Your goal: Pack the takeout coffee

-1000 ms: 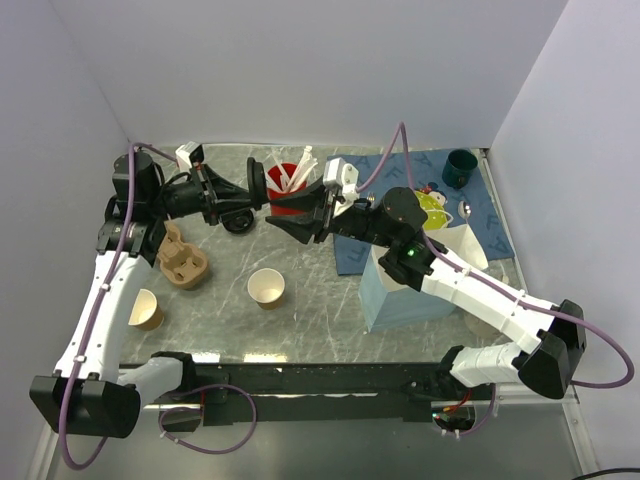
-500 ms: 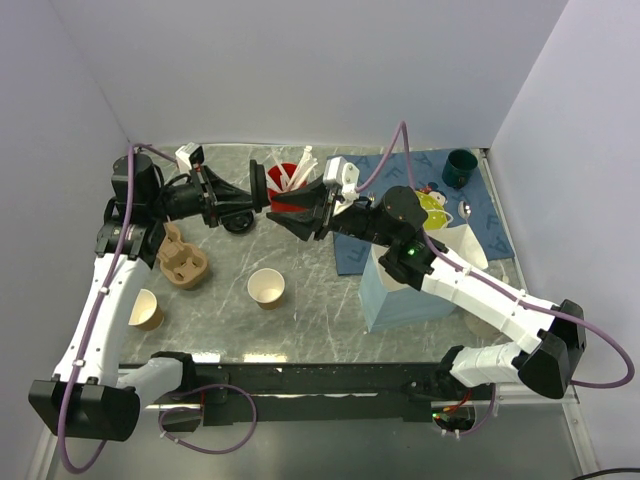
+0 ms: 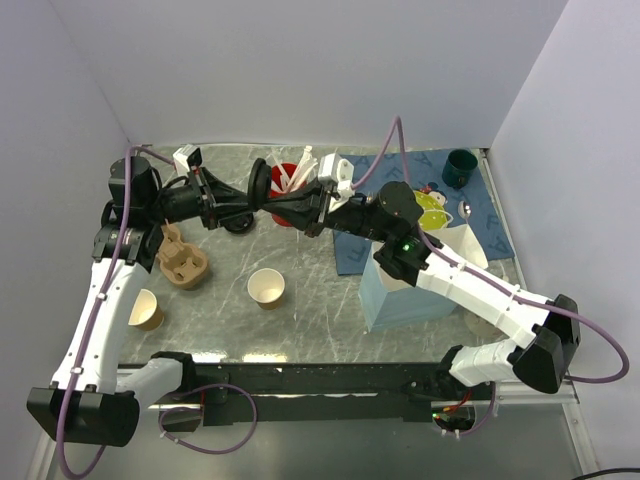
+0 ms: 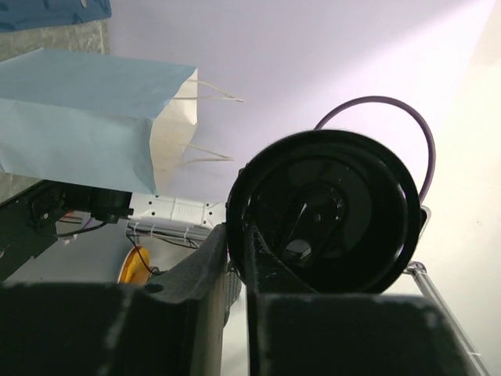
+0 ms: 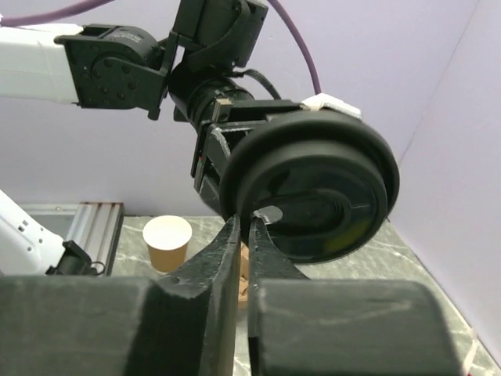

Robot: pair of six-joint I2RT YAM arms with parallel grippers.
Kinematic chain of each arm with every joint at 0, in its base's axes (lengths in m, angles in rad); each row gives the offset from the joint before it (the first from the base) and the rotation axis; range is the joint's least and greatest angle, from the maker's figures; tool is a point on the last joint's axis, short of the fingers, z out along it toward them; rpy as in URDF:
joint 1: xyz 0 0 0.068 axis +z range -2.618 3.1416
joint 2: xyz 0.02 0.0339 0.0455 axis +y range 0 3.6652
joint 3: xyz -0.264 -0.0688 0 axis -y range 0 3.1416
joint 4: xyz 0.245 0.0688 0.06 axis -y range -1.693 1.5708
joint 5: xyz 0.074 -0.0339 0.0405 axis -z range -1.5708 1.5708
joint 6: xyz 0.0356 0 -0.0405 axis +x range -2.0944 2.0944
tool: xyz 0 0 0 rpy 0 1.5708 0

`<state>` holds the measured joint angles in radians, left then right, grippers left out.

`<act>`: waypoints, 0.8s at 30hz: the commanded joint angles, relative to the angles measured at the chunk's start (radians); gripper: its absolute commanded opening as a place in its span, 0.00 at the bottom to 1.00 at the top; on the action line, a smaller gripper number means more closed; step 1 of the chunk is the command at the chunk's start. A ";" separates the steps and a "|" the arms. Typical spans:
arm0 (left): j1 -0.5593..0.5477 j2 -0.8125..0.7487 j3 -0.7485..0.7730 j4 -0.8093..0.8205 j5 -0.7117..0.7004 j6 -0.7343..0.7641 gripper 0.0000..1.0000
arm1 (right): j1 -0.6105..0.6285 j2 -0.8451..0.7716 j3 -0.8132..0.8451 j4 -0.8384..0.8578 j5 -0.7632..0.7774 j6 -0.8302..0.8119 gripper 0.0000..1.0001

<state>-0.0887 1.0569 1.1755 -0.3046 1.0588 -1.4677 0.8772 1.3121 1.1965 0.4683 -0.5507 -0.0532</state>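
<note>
Both left claw (image 4: 237,244) and right claw (image 5: 244,232) pinch the upright round black lid (image 5: 313,188) by its thick rim.

The black lid (image 3: 259,186) partly hides the red cup (image 3: 285,174).

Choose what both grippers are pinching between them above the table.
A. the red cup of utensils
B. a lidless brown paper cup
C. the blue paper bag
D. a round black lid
D: each wrist view shows the rim of the round black lid clamped between nearly closed fingers, the left gripper on one edge and the right gripper on another.
</note>
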 commanded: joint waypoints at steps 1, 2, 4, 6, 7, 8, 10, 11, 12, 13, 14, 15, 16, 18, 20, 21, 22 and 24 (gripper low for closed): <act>-0.016 -0.023 0.016 -0.008 -0.006 -0.036 0.23 | 0.031 -0.017 0.032 0.070 -0.020 0.033 0.00; -0.016 -0.023 0.016 -0.007 -0.013 -0.034 0.27 | 0.032 -0.022 0.035 0.064 -0.017 0.036 0.00; -0.016 -0.021 0.013 0.002 -0.019 -0.034 0.39 | 0.032 -0.034 0.044 0.023 0.006 0.036 0.00; -0.014 -0.020 0.012 -0.007 -0.040 -0.002 0.54 | 0.032 -0.053 0.058 -0.013 0.041 0.036 0.00; -0.014 -0.011 0.015 -0.020 -0.054 0.021 0.59 | 0.032 -0.060 0.064 -0.063 0.060 0.039 0.00; -0.010 -0.005 0.022 -0.045 -0.069 0.052 0.63 | 0.032 -0.068 0.087 -0.100 0.113 0.050 0.00; 0.006 0.043 0.041 -0.164 -0.129 0.180 0.85 | 0.032 -0.091 0.119 -0.237 0.158 0.087 0.00; 0.032 0.064 0.073 -0.224 -0.164 0.240 0.89 | 0.031 -0.097 0.150 -0.284 0.191 0.116 0.00; 0.049 0.092 0.094 -0.355 -0.257 0.347 0.91 | 0.032 -0.109 0.167 -0.345 0.210 0.131 0.00; 0.066 0.147 0.116 -0.407 -0.314 0.400 0.96 | 0.032 -0.116 0.179 -0.396 0.225 0.151 0.00; 0.085 0.175 0.172 -0.459 -0.403 0.450 0.99 | 0.034 -0.120 0.199 -0.504 0.239 0.186 0.00; 0.086 0.205 0.206 -0.529 -0.489 0.533 0.99 | 0.034 -0.123 0.207 -0.555 0.253 0.197 0.00; 0.113 0.260 0.275 -0.616 -0.666 0.571 0.99 | 0.034 -0.120 0.218 -0.606 0.258 0.208 0.00; 0.118 0.299 0.324 -0.703 -0.860 0.618 0.97 | 0.043 -0.078 0.276 -0.811 0.287 0.239 0.00; 0.127 0.319 0.332 -0.774 -1.057 0.616 0.97 | 0.052 -0.015 0.343 -1.002 0.311 0.253 0.00; 0.130 0.315 0.316 -0.781 -1.112 0.601 0.97 | 0.062 0.007 0.363 -1.058 0.336 0.262 0.00; 0.135 0.302 0.268 -0.781 -1.132 0.604 0.97 | 0.065 0.030 0.380 -1.101 0.340 0.272 0.00; 0.152 0.287 0.221 -0.765 -1.166 0.609 0.97 | 0.069 0.096 0.419 -1.201 0.342 0.299 0.00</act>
<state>0.0456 1.3964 1.4437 -0.9524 0.1650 -0.9295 0.9287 1.2922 1.5440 -0.3729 -0.2703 0.1738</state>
